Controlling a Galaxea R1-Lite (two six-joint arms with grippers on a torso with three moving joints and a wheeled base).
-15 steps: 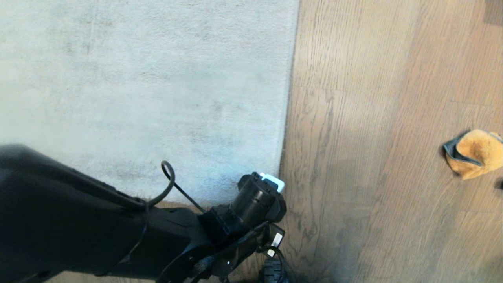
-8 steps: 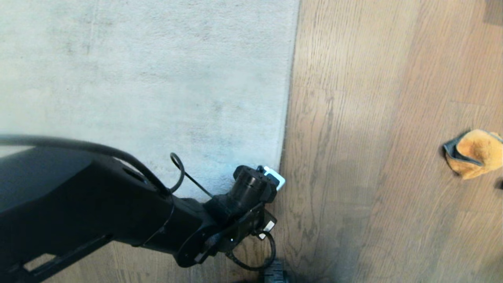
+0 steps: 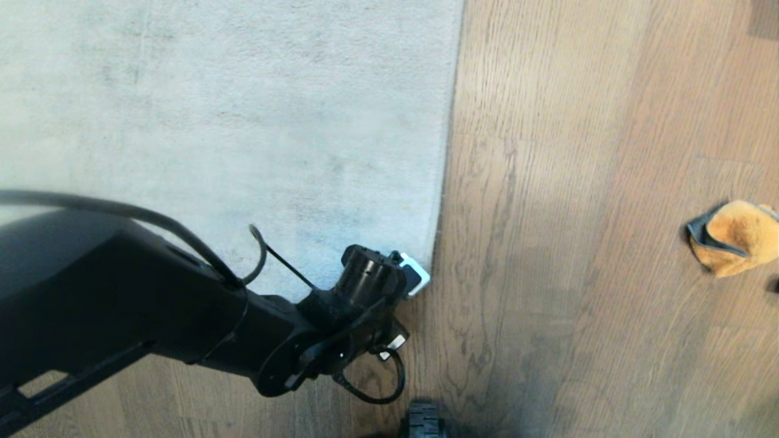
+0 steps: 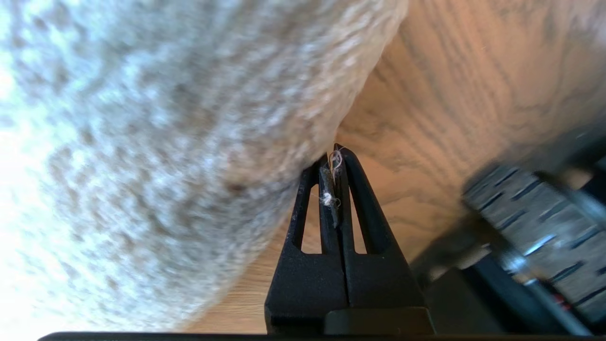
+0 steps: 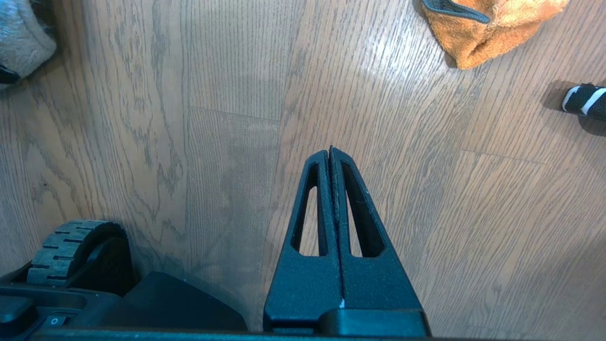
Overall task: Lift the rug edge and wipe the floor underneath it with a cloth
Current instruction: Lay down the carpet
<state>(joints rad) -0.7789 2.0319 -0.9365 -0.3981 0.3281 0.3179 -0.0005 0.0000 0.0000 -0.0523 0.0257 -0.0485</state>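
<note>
Head view, change: compared with a second ago, the left arm is seen shifted toward nine o'clock, and its wrist still covers the rug edge (image 3: 433, 243) at the near corner.
Head view, meaning: the rug's near corner is already raised off the floor, so the lift is judged begun; the approach to the corner appears finished.
Head view, cloth: the cloth (image 3: 733, 237) is found at three o'clock, crumpled on the floor (image 3: 578, 213), well apart from the rug.
Left wrist view, pincer: the left gripper (image 4: 334, 158) is shown fully closed and empty, a few stray fibres caught between its fingers, its tip just beside the rounded rug corner at ten o'clock.
Left wrist view, surface: orange-brown wavy grain is seen under the tip; a ribbed wheel (image 4: 535, 208) is blurred at four o'clock.
Right wrist view, pincer: the right gripper (image 5: 330, 154) is shown closed on nothing above bare planks.
Right wrist view, surroundings: the cloth is seen at one o'clock; a black-and-white striped object (image 5: 584, 100) lies at two o'clock.
</note>
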